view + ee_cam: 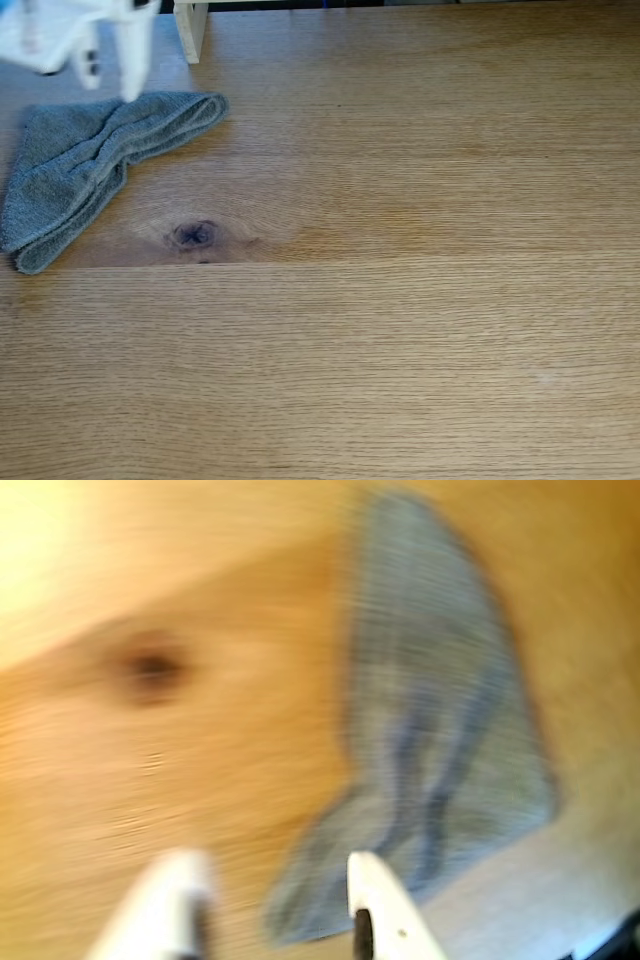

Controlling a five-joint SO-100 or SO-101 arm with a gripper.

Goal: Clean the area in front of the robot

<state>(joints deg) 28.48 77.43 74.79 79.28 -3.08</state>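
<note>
The area is a broad light-brown oak tabletop with a dark knot. A grey terry cloth lies crumpled on it at the left. The robot's white gripper hangs blurred at the top left, just above the cloth's upper edge. In the wrist view, which is motion-blurred, the gripper is open, its two white fingertips spread with nothing between them. The cloth lies ahead and to the right, the knot to the left on the tabletop.
A pale wooden post stands at the table's far edge, just right of the gripper. A faint pale smudge marks the wood at the lower right. A plank seam runs across the table below the knot.
</note>
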